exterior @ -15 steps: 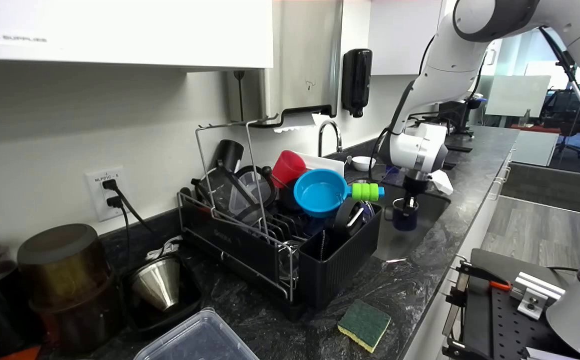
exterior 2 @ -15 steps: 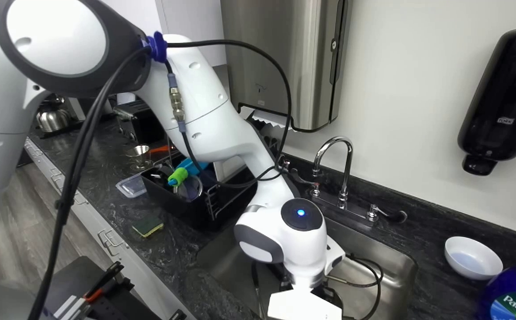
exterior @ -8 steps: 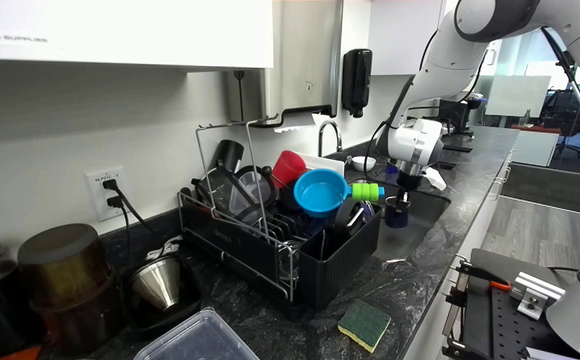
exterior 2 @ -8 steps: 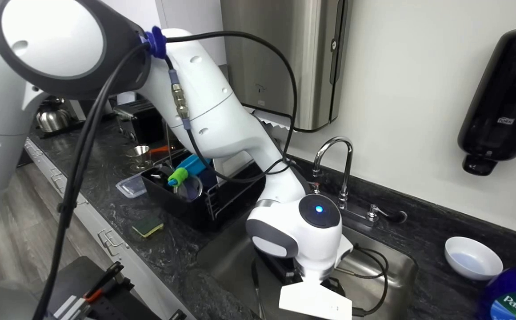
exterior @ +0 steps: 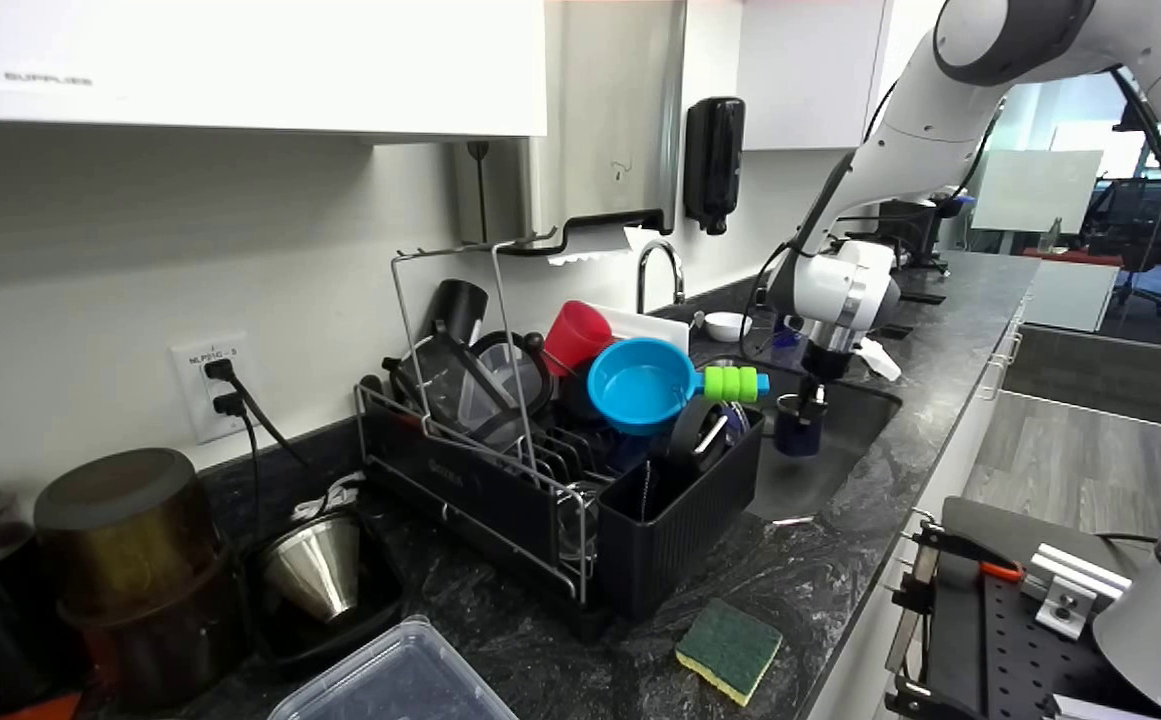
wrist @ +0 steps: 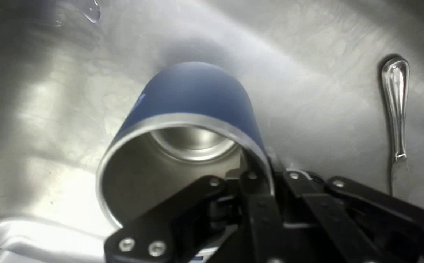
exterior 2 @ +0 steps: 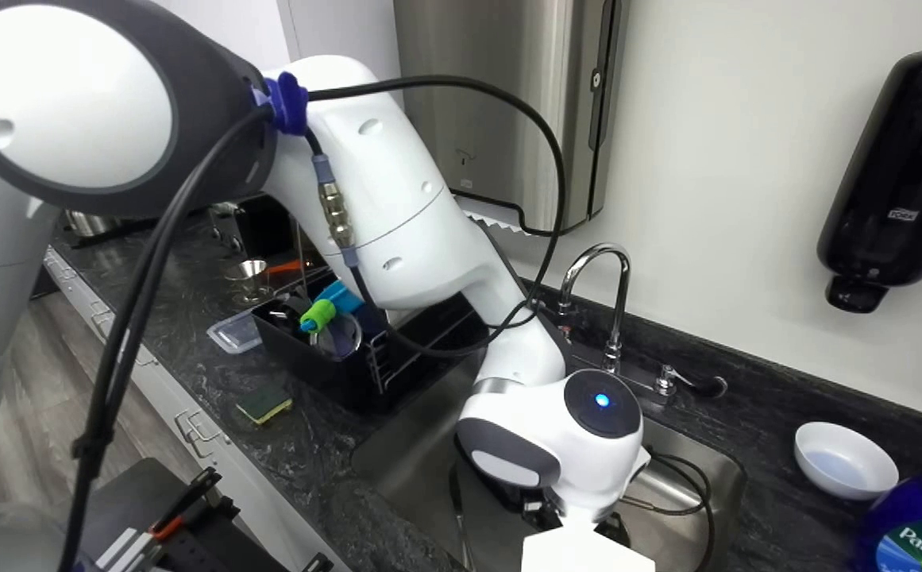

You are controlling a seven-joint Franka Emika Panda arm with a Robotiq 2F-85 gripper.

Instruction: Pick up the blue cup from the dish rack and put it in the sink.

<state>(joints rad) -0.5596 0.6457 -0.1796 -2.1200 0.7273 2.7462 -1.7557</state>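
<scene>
The blue cup [exterior: 797, 437] is inside the steel sink [exterior: 865, 425] in an exterior view. In the wrist view the cup [wrist: 193, 91] shows its open silver mouth and empty inside. My gripper [wrist: 262, 166] is shut on the cup's wall, with one finger inside the rim and one outside. The gripper [exterior: 819, 394] also shows above the cup in an exterior view. I cannot tell whether the cup's base touches the sink floor. In an exterior view the arm hides the cup over the sink [exterior 2: 397, 461]. The dish rack [exterior: 490, 500] stands beside the sink.
A knife [wrist: 396, 106] lies on the sink floor. The faucet [exterior 2: 623, 302] rises behind the sink. A blue pan with a green handle [exterior: 645, 385] and a red cup [exterior: 578, 338] sit in the rack. A sponge [exterior: 730, 650] and a white bowl [exterior 2: 846, 461] are on the counter.
The arm has shifted over the sink with the cup still in the gripper. The hand has moved to the right in an exterior view. The cup is at about the same height as a second ago.
</scene>
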